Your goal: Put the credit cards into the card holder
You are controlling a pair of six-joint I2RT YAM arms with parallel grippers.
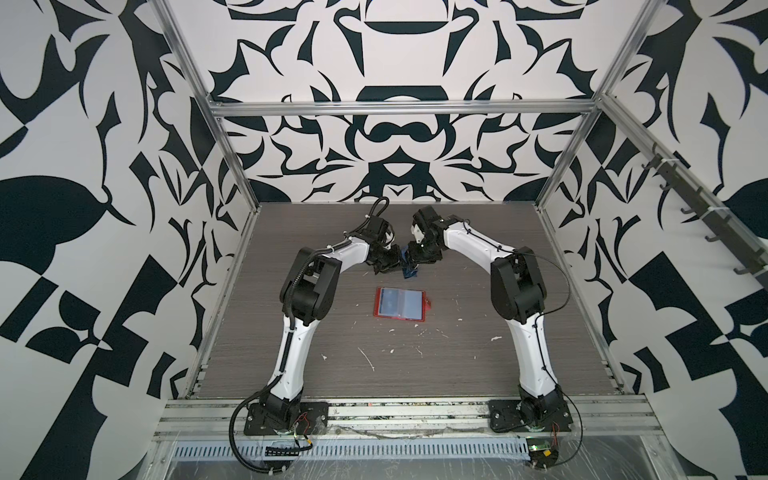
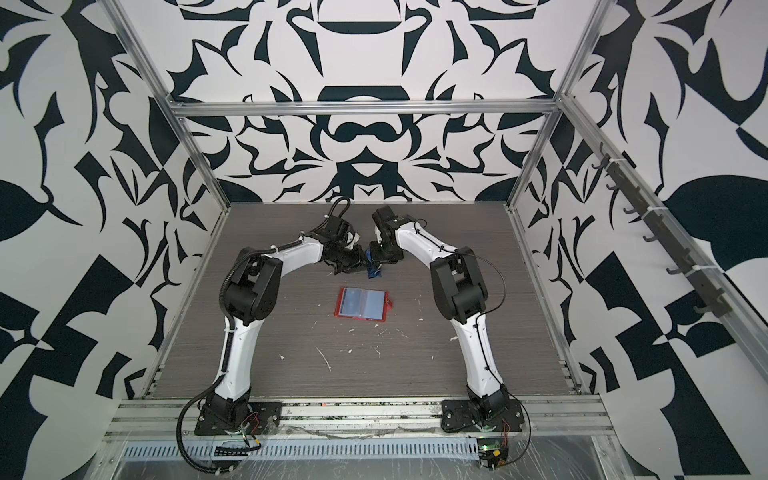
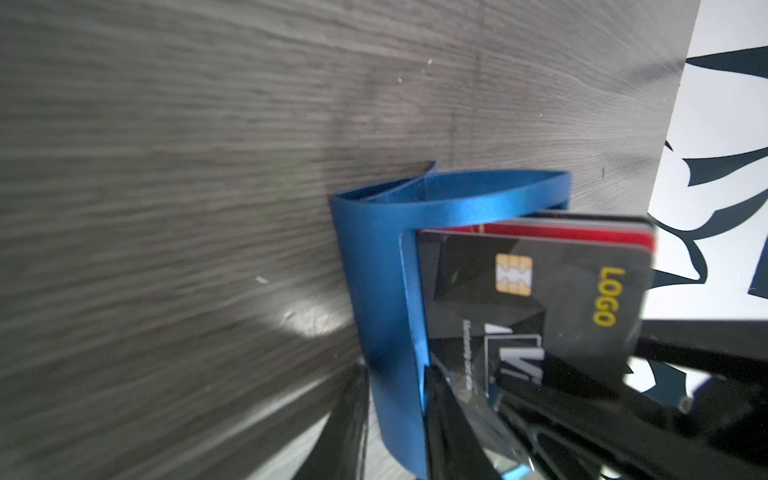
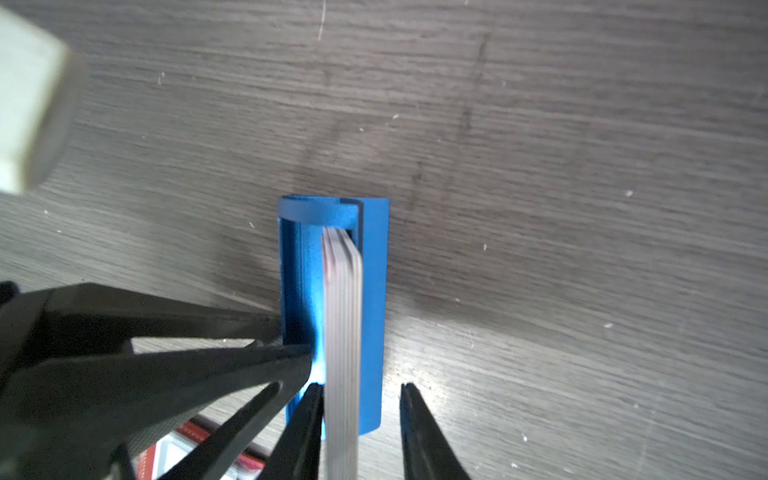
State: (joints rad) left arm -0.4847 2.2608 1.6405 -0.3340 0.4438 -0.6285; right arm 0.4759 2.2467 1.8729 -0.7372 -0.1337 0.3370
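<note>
Pulling credit cards (image 4: 340,324) from blue rack (image 4: 374,291), seemingly pinched by left gripper (image 4: 291,338), right gripper (image 4: 360,388) spread astride. Next: clamp, lift toward card holder (image 1: 378,303).

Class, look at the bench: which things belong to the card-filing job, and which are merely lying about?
In the job:
- cards, standing in the blue rack
- red holder, lying open
- left gripper and right gripper, both at the rack

Lying about:
- white flecks on the table
</note>
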